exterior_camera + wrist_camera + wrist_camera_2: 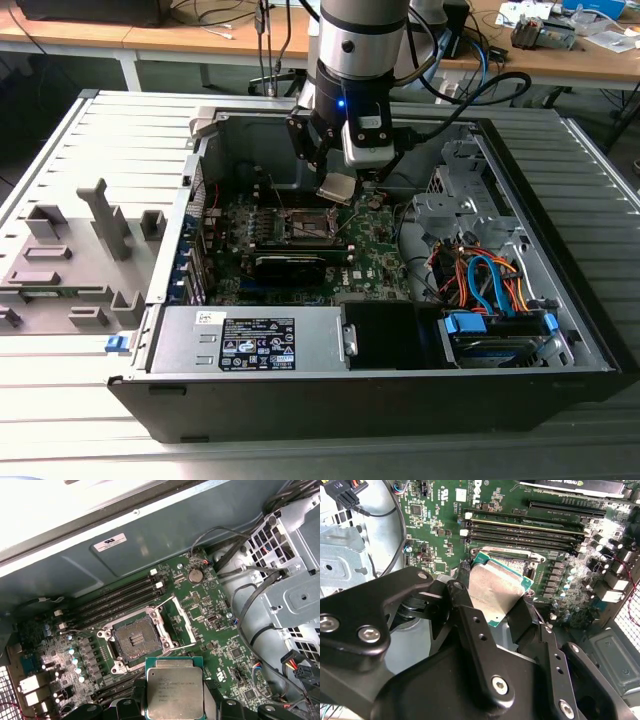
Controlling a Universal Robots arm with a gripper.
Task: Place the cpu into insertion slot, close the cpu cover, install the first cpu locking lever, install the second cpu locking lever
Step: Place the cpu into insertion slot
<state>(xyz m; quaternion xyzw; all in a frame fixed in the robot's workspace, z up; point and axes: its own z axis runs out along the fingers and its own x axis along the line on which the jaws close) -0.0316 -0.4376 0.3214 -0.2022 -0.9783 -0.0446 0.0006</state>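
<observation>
Gripper (495,602) clamped on the cpu (174,692) by two opposite edges, chip tilted with metal face showing, hanging above the motherboard (227,630) just short of the slot (136,639) — slot bare, its cover (185,621) swung up open beside it — case wall (165,545) beyond.

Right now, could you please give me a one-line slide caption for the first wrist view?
Jaws hold the cpu above the motherboard, near the empty insertion slot with its cpu cover open.
</observation>
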